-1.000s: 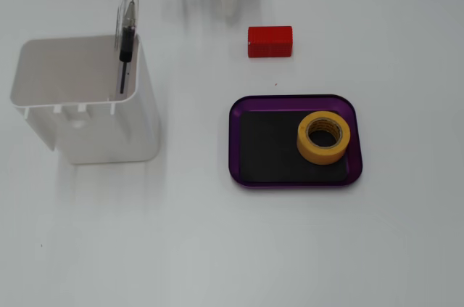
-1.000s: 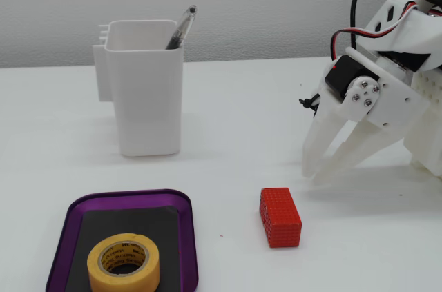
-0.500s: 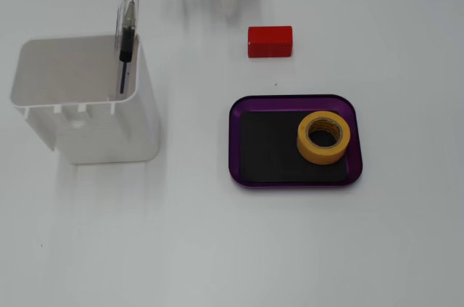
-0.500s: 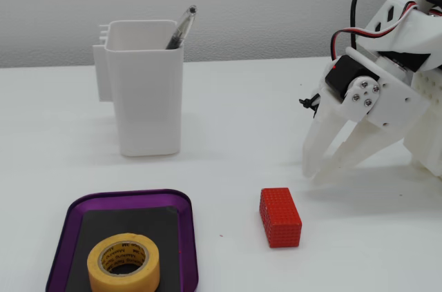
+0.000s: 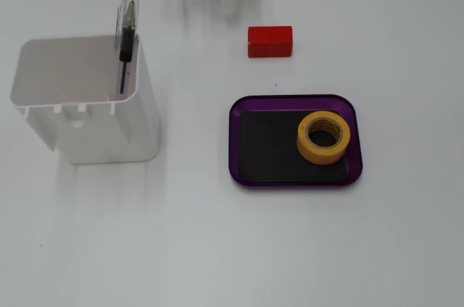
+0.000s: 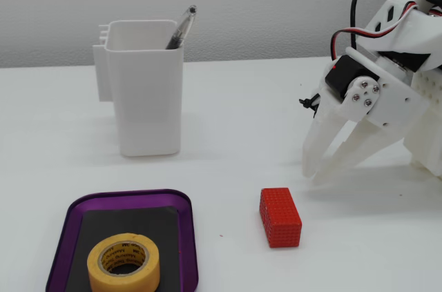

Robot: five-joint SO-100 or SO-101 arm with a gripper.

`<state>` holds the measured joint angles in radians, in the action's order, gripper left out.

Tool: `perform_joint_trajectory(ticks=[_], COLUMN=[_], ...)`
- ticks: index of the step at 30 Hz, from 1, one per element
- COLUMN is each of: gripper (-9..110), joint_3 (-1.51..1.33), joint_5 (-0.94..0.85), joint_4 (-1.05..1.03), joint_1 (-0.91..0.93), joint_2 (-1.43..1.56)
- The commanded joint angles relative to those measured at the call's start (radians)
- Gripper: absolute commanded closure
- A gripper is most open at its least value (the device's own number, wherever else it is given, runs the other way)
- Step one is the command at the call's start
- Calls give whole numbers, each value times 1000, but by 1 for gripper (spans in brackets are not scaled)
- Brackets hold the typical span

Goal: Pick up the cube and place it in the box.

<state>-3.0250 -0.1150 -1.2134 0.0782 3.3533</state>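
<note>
Barely anything has shifted over the last second: our gripper (image 6: pixel 312 174) hangs in the same spot, tips pointing down at the table (image 6: pixel 228 119), with its two white fingers (image 6: pixel 319 141) close together, almost meeting at the tips, and nothing held between them. In a fixed view from above only the ends of those fingers show at the top edge.

Just in front of the tips, apart from them, the cube (image 6: pixel 280 217) lies flat on the table where it was a second ago (seen from above it sits just beyond the box's far rim (image 5: pixel 270 41)). The box (image 5: pixel 293 100) is unmoved too, with the yellow tape roll (image 5: pixel 323 137) lying in it toward the right side as that view shows it. The white container (image 6: pixel 145 95) with its pen (image 6: pixel 181 27) stands well apart.

So we judge the pickup has not begun; we would need to spread the fingers and come down over the cube first.
</note>
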Motion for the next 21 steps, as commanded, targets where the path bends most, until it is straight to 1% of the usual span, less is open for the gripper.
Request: perform_joint_trajectory(ticks=[1, 7, 11, 16, 21], gripper=[102, 102, 102, 102, 101], joint_3=[6, 9, 135, 282, 301], joint_5=[3, 14, 91, 92, 89], joint_4=[6, 11, 11, 11, 3], joint_1=[-2, 3, 9, 3, 0], joint_2=[66, 66, 49, 48, 5])
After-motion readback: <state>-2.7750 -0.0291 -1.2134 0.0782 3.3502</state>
